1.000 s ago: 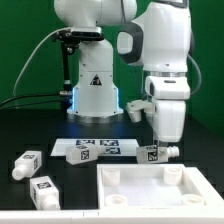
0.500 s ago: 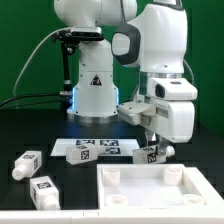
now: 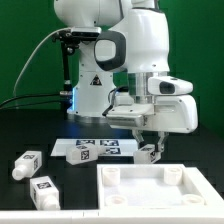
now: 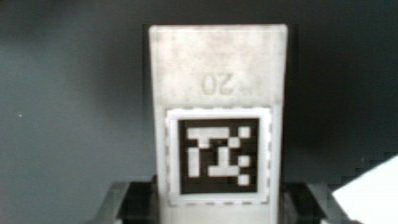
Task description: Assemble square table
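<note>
Far on the exterior view's left, lying on the black bench: two loose white legs, both tilted, each showing a black-and-white tag. Upper loose leg closest to the picture's edge. Lower loose leg just beside it and nearer the camera, seemingly not touching.

Further right, flat on the bench: the marker board, with the white robot base and its triangle mark behind.

In the foreground, from the middle to the exterior view's right: the square tabletop, ribbed underside up, with round sockets at its corners. Well apart from both loose legs.

Above the tabletop's far edge, just past the marker board's right end: the claw, hanging from the big white arm and pinching the held leg between its two fingers. Cannot tell whether that leg touches the bench or the tabletop.

In the wrist view: the held leg upright and filling the frame, a tag on its face, faint raised digits above the tag. Claw clamped on both sides at the tagged end, dark fingers pressed against the white plastic.
</note>
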Motion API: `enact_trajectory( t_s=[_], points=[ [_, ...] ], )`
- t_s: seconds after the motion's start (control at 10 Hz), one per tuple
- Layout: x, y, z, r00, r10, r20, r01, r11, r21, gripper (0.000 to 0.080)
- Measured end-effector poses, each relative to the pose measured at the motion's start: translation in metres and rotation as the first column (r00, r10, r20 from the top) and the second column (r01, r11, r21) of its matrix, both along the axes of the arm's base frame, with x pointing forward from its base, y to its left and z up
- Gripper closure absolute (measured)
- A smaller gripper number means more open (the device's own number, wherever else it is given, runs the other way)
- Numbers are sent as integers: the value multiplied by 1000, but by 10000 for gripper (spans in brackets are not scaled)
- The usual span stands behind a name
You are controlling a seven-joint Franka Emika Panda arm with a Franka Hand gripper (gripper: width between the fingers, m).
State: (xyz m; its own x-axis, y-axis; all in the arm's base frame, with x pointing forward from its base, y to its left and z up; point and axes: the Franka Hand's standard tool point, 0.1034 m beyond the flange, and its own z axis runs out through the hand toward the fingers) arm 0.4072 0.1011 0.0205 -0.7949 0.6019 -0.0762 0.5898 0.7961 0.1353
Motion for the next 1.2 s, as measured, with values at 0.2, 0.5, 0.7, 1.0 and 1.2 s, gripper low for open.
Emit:
enact_trajectory(
  t_s=[0.2,0.5,0.7,1.0,1.2],
  points=[
    [-3,4,0,996,91,12,-91,996,0,515],
    [-5,8,0,997,75,21,-75,997,22,515],
    [-4,7,2,999,39,21,-39,999,26,273],
    [14,6,31,983,-180,47,178,983,40,158],
    [33,20,42,904,-426,39,421,903,87,152]
  ],
)
